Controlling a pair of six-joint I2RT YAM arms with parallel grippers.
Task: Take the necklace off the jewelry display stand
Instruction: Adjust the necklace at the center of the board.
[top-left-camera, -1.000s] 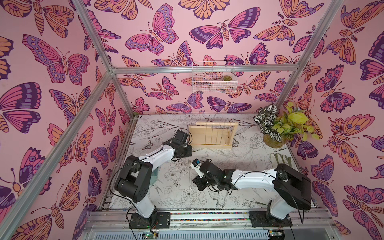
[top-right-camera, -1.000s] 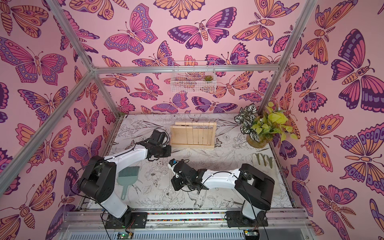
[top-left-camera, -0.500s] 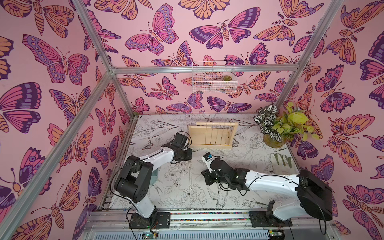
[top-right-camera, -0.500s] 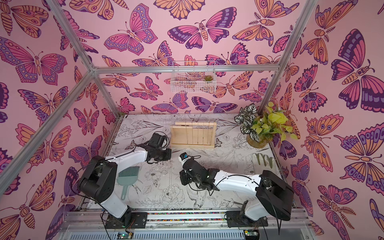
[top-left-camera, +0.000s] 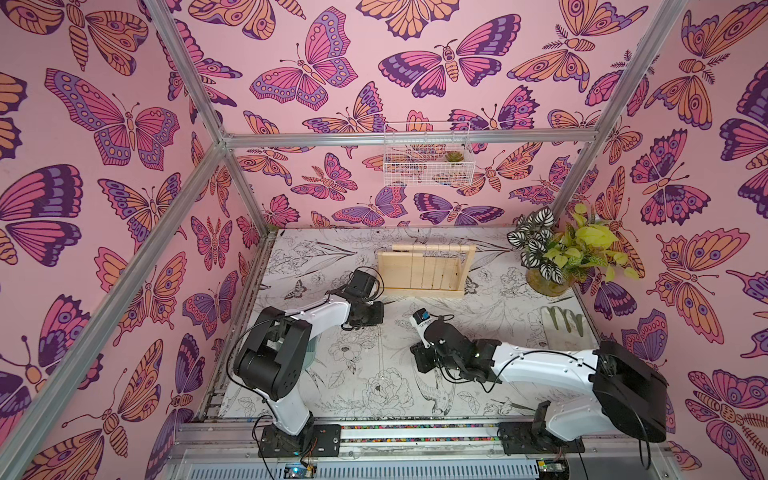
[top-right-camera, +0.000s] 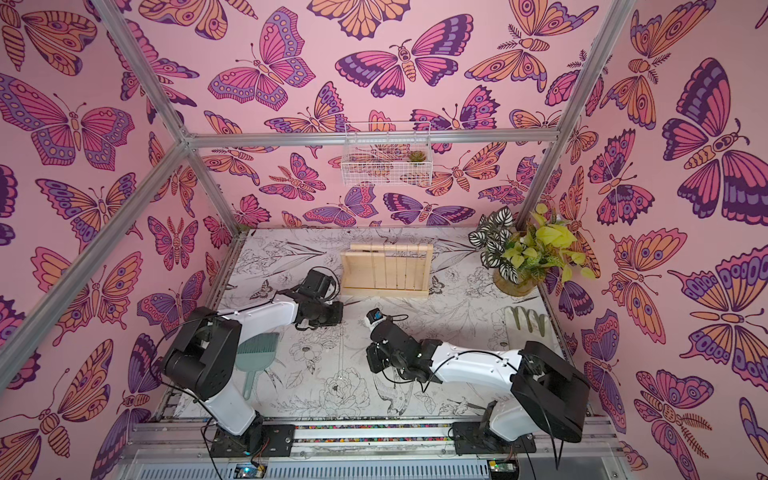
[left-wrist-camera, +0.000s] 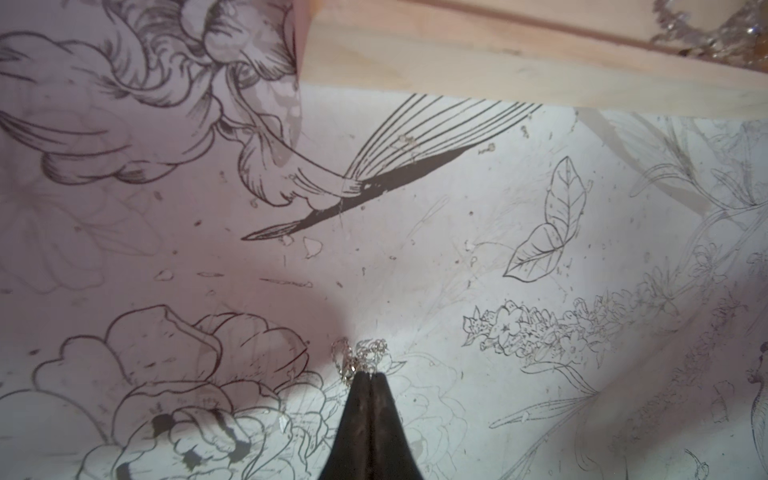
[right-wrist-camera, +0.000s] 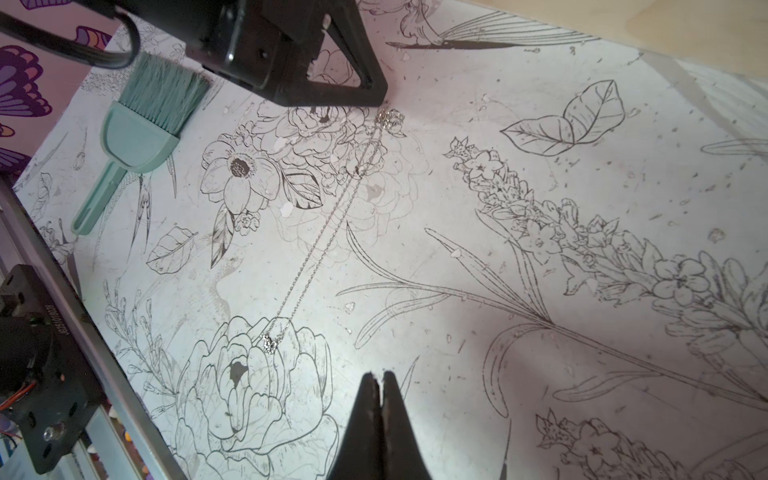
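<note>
Both top views look steeply down from high above the arms' base side toward the back wall, covering the whole table (top-left-camera: 365, 386). Each wrist camera sits close over the table, looking past its own tips: left gripper (left-wrist-camera: 370, 386), right gripper (right-wrist-camera: 381, 376). Both wrist views share the necklace (right-wrist-camera: 320, 253).

The left arm (top-left-camera: 320, 309) reaches to 2 o'clock, and the left gripper (left-wrist-camera: 371, 384) pinches the necklace (right-wrist-camera: 314, 259). The right arm (top-left-camera: 540, 365) reaches to 9 o'clock, with the right gripper (right-wrist-camera: 380, 376) closed tight.

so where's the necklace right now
In the right wrist view the necklace lies stretched along the table, one end pinched by the left tool, pendant near the right tool.
</note>
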